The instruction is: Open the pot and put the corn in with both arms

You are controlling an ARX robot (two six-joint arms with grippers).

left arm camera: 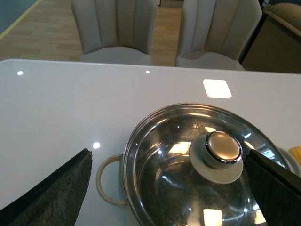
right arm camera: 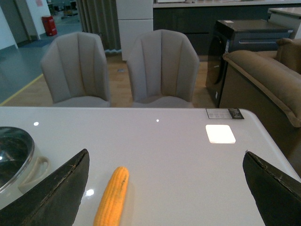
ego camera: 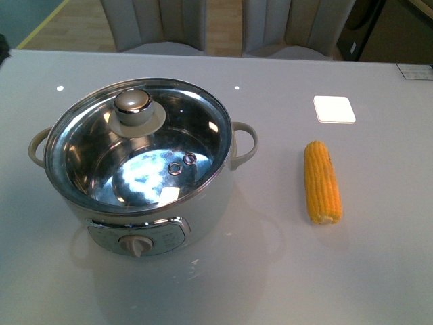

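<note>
The pot [ego camera: 210, 196] stands on the table [ego camera: 270, 277], left of centre in the front view, with its control knob [ego camera: 137, 245] facing the robot. The glass lid [ego camera: 162, 159] is seated on the pot, with the lid handle [ego camera: 133, 105] on top. The corn [ego camera: 322, 181] lies on the table to the right of the pot, well apart from it, with a white light reflection beyond it. Left pincer [left arm camera: 168, 155]: spread wide, holding nothing, positioned short of the pot. Right pincer [right arm camera: 165, 154]: spread wide, holding nothing, positioned above the table near the corn
</note>
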